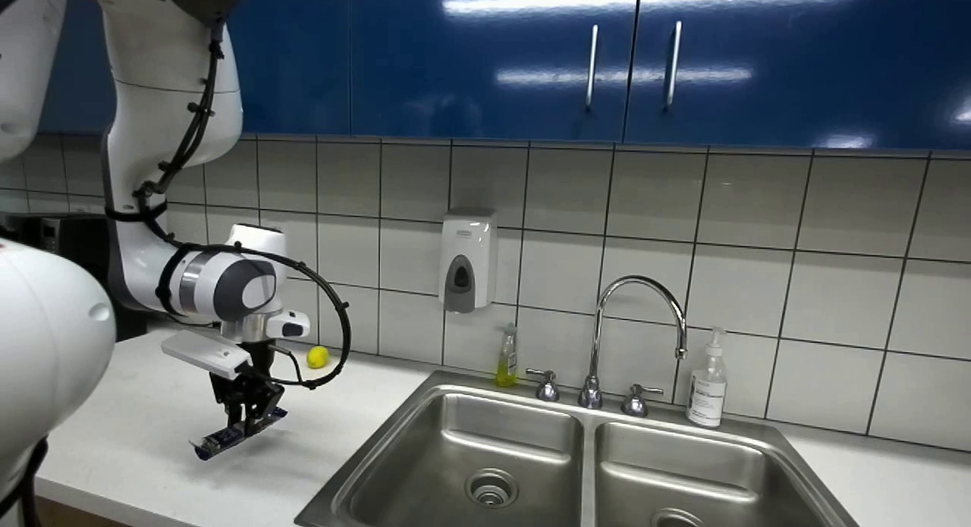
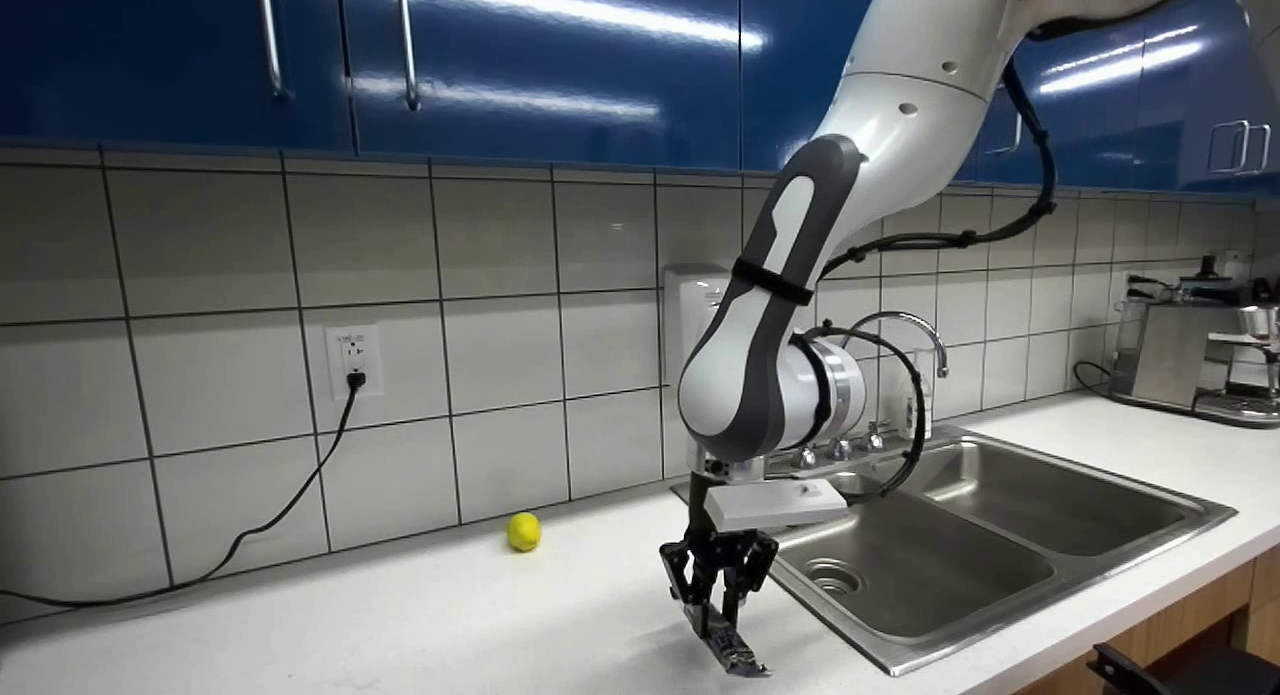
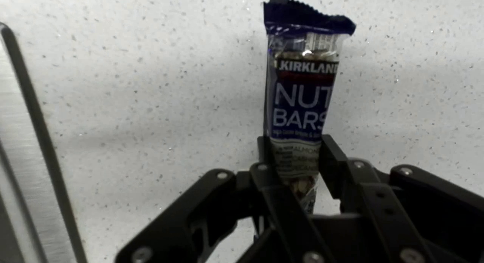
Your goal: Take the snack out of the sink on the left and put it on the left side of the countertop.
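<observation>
The snack is a nut bar in a dark blue wrapper (image 3: 302,100), also visible in both exterior views (image 1: 216,442) (image 2: 735,657). My gripper (image 3: 297,157) is shut on its sides near the middle, and the bar sticks out past the fingers at both ends. In both exterior views the gripper (image 1: 244,428) (image 2: 716,620) points down over the white countertop (image 1: 129,406) (image 2: 400,615), left of the sink (image 1: 425,474) (image 2: 930,575). The bar is held in the air, several centimetres above the surface. The sink's metal rim (image 3: 26,115) shows at the wrist view's left edge.
A yellow ball (image 1: 317,357) (image 2: 524,531) lies on the countertop near the tiled wall. A green soap bottle (image 1: 507,356), faucet (image 1: 595,345) and white pump bottle (image 1: 707,387) stand behind the sink. A black cord (image 2: 270,525) runs along the wall.
</observation>
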Robot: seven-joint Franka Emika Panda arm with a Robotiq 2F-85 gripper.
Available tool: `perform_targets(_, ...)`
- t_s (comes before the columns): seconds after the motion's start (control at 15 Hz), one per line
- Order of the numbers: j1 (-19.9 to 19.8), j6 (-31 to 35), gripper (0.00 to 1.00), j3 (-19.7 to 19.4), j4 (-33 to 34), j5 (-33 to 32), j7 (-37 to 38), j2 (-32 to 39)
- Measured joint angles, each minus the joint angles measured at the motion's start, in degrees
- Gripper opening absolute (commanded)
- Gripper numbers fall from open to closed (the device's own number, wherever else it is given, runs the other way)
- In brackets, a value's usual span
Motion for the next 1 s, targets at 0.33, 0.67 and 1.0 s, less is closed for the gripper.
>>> perform_targets(0.33,-0.05,1.29,0.09,0.45,3.59,0.4,-0.32,5.28)
perform_targets(0.67,-0.07,1.39,0.59,0.34,5.41,0.39,-0.33,7.65)
perform_targets(1.0,-0.06,1.51,0.95,-0.11,5.87,0.32,-0.33,8.23)
